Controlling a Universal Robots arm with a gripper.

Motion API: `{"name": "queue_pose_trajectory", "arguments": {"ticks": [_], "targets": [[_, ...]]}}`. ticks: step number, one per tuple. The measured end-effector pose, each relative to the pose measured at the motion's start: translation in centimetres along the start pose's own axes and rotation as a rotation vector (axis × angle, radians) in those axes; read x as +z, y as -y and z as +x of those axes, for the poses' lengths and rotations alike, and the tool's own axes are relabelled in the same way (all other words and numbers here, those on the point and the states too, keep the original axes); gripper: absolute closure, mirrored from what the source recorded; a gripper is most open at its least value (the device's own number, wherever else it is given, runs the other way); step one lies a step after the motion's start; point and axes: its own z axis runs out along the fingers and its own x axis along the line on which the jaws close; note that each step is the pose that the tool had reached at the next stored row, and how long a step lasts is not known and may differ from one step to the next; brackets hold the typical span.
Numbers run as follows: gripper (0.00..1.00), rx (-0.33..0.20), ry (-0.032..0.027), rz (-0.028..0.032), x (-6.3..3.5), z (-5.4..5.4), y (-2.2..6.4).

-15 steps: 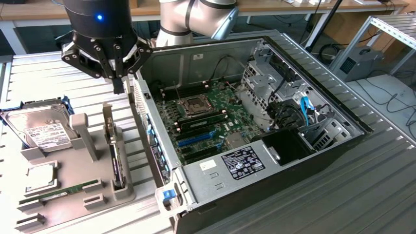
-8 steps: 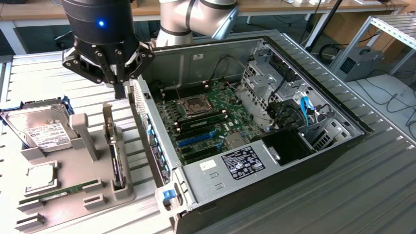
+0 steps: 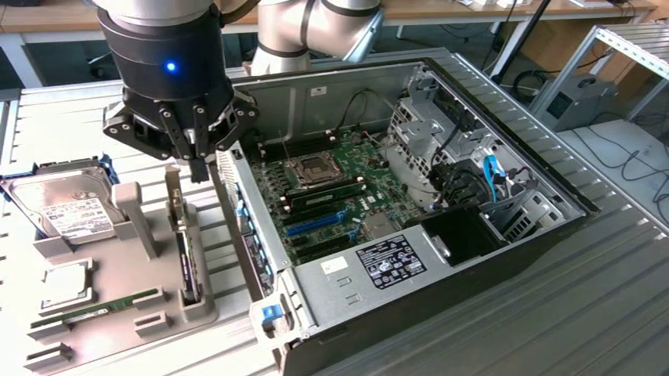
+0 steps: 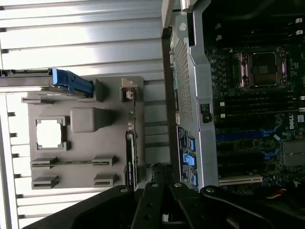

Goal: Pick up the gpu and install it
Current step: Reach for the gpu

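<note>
Gripper: the gripper [image 3: 197,171] hangs fingers-down from the arm, its fingers pressed together with nothing between them.
Gripper position: over the gap between the grey holder [image 3: 131,270] and the open computer case [image 3: 418,258], high up beside the gpu; it is clear of the card.
Gpu: the gpu [image 3: 186,262] stands on its long edge in a slot along the holder's side nearest the case, upright and seen edge-on as a thin dark strip.
Wrist view: the same card shows as a narrow black line along the holder's edge, with the closed fingertips [image 4: 160,171] just beside it.
Holder contents: a hard drive [image 3: 65,210] with a white label in a blue frame, a square processor chip [image 3: 65,283], and a green memory stick [image 3: 99,307] lying in its own groove.
Case: lies on its side with the panel off, the motherboard [image 3: 334,188] facing up, blue expansion slots showing.
Bench: the slatted metal bench [image 3: 544,313] carries both holder and case.
</note>
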Motion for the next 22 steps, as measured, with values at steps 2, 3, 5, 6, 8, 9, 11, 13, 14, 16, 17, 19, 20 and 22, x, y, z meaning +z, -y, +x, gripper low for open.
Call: {"name": "queue_pose_trajectory", "arguments": {"ticks": [2, 3, 5, 6, 8, 9, 11, 13, 14, 16, 17, 19, 20, 22], "targets": [[0.89, 0.000, 0.0000, 0.0000, 0.00, 0.0, 0.48], [0.89, 0.000, 0.0000, 0.0000, 0.01, 0.0, 0.54], [0.89, 0.000, 0.0000, 0.0001, 0.00, 0.0, 0.65], [0.89, 0.000, 0.0000, 0.0000, 0.00, -0.1, 0.71], [0.89, 0.000, 0.0000, 0.0001, 0.00, -0.1, 0.81], [0.89, 0.000, 0.0000, 0.0000, 0.00, -0.1, 0.85], [0.89, 0.000, 0.0001, 0.0000, 0.01, -0.1, 0.95], [0.89, 0.000, 0.0000, 0.0001, 0.00, -0.1, 1.06], [0.89, 0.000, 0.0000, 0.0001, 0.00, -0.1, 1.24], [0.89, 0.000, 0.0000, 0.0001, 0.00, -0.1, 1.36], [0.89, 0.000, 0.0000, 0.0000, 0.01, -0.1, 1.41], [0.89, 0.000, 0.0001, 0.0000, 0.01, -0.1, 1.53], [0.89, 0.000, 0.0000, 0.0001, 0.00, -0.1, 1.59], [0.89, 0.000, 0.0001, 0.0000, 0.01, -0.1, 1.72]]}}
